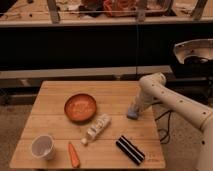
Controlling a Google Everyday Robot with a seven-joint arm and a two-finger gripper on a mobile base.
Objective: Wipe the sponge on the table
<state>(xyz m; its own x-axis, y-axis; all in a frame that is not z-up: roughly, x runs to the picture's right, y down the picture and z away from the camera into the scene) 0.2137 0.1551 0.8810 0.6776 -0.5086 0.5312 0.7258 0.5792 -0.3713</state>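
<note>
Sponge (pixel 132 112) is lying flat on the table (pixel 55 100) near its right edge, with the gripper (pixel 135 105) sitting right on top of it, though I cannot tell whether it is clamping the block. Wiping is looking like the step in hand, I'd judge; the next stroke is calling for steady downward pressure and a path staying on the planks, clear of the orange bowl (pixel 80 107).

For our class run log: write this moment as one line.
gripper at sponge | sponge on table, right of bowl | bottle, cup, carrot apart
</note>
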